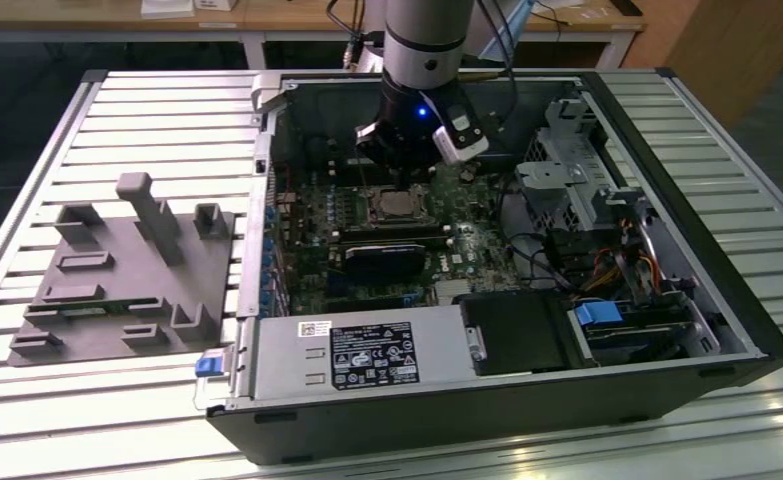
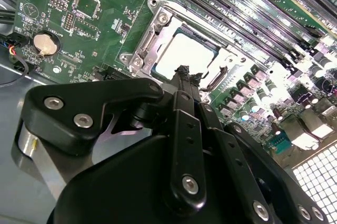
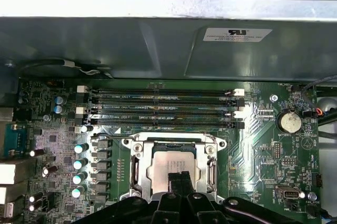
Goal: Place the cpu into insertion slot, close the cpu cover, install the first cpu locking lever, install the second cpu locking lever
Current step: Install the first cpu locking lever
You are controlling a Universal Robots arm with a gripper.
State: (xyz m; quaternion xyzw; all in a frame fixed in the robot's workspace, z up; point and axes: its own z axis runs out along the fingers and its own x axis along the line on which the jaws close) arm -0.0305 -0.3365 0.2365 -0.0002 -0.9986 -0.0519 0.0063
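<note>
While the arm reaches down into an open computer case (image 1: 498, 425) lying on a slatted metal worktop (image 1: 138, 120), the exterior view shows the end effector (image 1: 394, 184) poised right over the cpu (image 1: 394, 205), a small silver square on the green motherboard (image 1: 478, 245). A grey moulded fixture (image 1: 124, 275) sits on the worktop at the exterior view's left, right beside the case.

In the second wrist view, the black end effector (image 2: 184, 72) looms in the foreground, its two fingers pressed together, their tips at the edge of the cpu (image 2: 184, 54). The cpu cover (image 2: 143, 45), a silvery frame, surrounds the chip. A coin battery (image 2: 43, 44) lies off to one side.

In the first wrist view, the closed end effector (image 3: 179, 176) overlaps the cpu (image 3: 158, 168), which sits inside the insertion slot (image 3: 167, 148). The cpu cover (image 3: 135, 170) appears to lie flat around it. Long memory slots (image 3: 160, 109) run just beside the socket, and the coin battery (image 3: 289, 123) sits near them.
</note>
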